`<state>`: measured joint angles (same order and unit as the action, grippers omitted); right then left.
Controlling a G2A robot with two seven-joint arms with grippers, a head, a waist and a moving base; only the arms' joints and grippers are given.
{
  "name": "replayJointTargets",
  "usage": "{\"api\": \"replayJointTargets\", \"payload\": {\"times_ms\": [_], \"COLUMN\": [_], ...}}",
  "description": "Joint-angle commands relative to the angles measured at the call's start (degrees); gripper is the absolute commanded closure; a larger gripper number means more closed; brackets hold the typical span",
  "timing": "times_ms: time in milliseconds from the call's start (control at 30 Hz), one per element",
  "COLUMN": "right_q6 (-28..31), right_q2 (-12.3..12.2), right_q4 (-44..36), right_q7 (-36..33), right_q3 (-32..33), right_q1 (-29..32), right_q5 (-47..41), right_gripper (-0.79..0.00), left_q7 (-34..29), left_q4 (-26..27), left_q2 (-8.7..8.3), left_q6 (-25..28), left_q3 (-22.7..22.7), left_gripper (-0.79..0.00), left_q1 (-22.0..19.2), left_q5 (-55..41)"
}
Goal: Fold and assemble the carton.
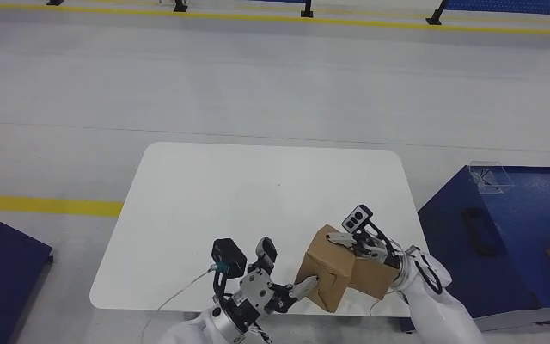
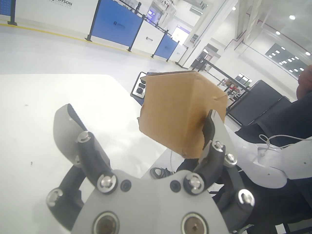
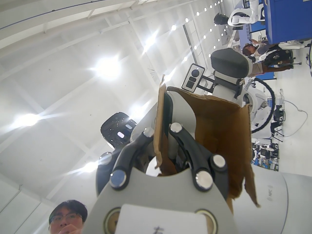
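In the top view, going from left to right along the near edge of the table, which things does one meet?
left gripper → carton → blue cabinet

White table (image 1: 258, 206) with rounded corners, pale grey floor (image 1: 258, 77) beneath, tiny dark specks (image 2: 31, 163) on top

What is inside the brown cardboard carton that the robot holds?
Inside the brown cardboard carton one finger of the right gripper shows, pinching a wall against the outer finger. Bare brown walls show otherwise; the deeper part is hidden by the gripper.
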<state>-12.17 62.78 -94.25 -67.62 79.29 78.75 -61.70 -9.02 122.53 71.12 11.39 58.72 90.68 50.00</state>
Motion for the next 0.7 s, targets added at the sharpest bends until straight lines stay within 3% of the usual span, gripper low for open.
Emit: {"api": "replayJointTargets", "payload": {"times_ms": [0,433,667], "right_q6": [0.07,0.02,-0.05], "right_q2": [0.03,0.10,0.14], "right_q4": [-0.01,-0.18,0.73], "right_q7": [0.04,0.03,1.32], "right_q3": [-0.20,-1.09,-0.50], "right_q1": [-0.09,-0.49,-1.07], "right_q5": [0.08,0.48,-0.74], "right_gripper": [0.000,0.000,0.000], "left_q7": [-0.72,-3.31,-2.13], "left_q4": [-0.38,-2.90,-1.91], "left_q2": [0.12,1.10,1.15], "left_q6": [-1.07,-7.54,-8.20], "left_q3": [-0.53,-2.71,-1.58], "left_gripper": [-0.785,-0.785,-0.785], "left_q1": [-0.57,-4.84,-4.45], "left_q5": [0.29,-0.30,-0.84]}}
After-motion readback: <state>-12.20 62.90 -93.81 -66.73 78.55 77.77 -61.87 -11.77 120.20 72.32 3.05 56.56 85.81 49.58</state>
